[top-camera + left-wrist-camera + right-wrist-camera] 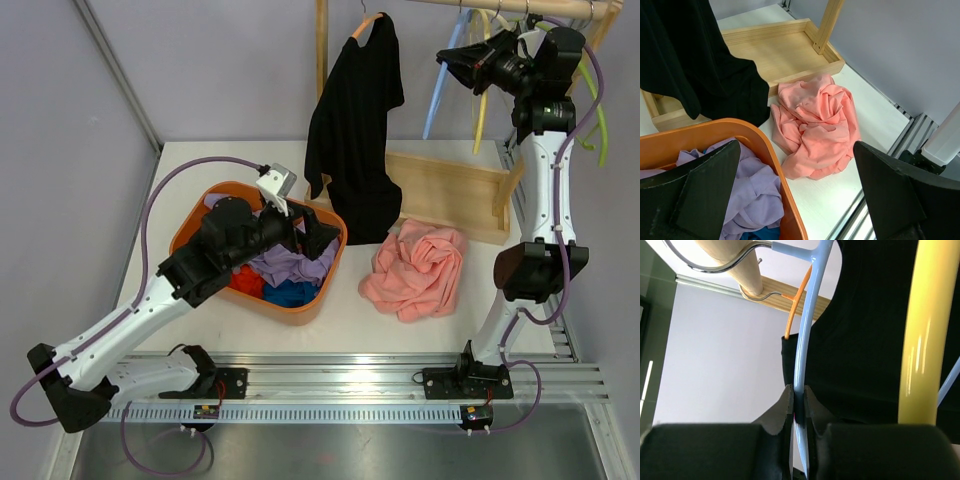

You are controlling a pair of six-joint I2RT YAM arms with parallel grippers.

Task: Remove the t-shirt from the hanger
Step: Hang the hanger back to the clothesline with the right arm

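A black t-shirt (352, 130) hangs on an orange hanger (368, 22) from the wooden rail (520, 6), its hem reaching the table. My right gripper (450, 62) is up at the rail, to the right of the shirt. In the right wrist view it (799, 405) is shut on a thin light-blue hanger (807, 330). The black shirt (865, 340) and the orange hanger (797, 302) are just behind it. My left gripper (310, 232) is open and empty over the orange basket (200, 212). It (805, 200) faces the shirt's hem (695, 60).
The basket rim (765, 150) holds purple, blue and red clothes. A crumpled pink garment (418, 268) lies on the table right of it. A shallow wooden tray (450, 190) sits behind. Yellow (922, 340) and other empty hangers hang on the rail.
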